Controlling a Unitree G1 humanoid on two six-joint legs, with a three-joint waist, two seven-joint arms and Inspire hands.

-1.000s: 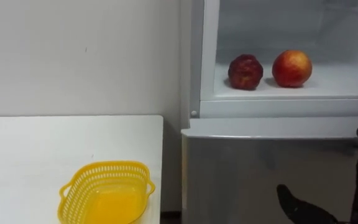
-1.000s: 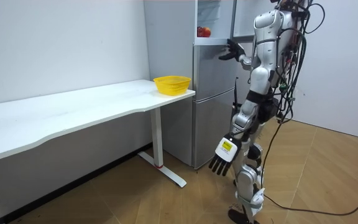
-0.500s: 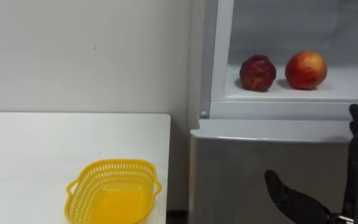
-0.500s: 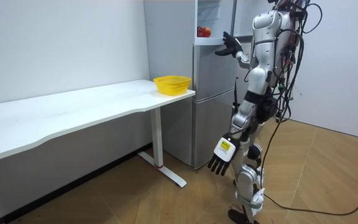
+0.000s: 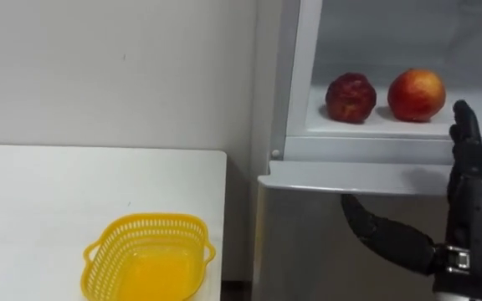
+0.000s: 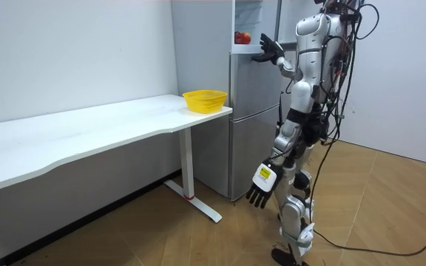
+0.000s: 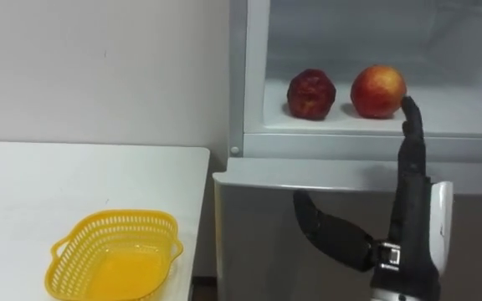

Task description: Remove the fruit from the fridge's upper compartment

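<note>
Right hand [image 5: 471, 209] up before the open upper fridge, fingers straight, thumb spread wide, holding nothing. Dark red apple [image 5: 351, 98] and red-yellow apple [image 5: 416, 94] sit side by side on the fridge shelf [image 5: 375, 127]. Left hand [image 6: 259, 193] hangs loose by the thigh. Yellow basket [image 5: 147, 259] near the desk's [image 5: 40, 209] right edge.

right robot hand [image 7: 412, 221] cut off by lower edge, near rim of yellow basket [image 5: 145, 222] cropped, fridge [image 5: 296, 84] top cropped
</note>
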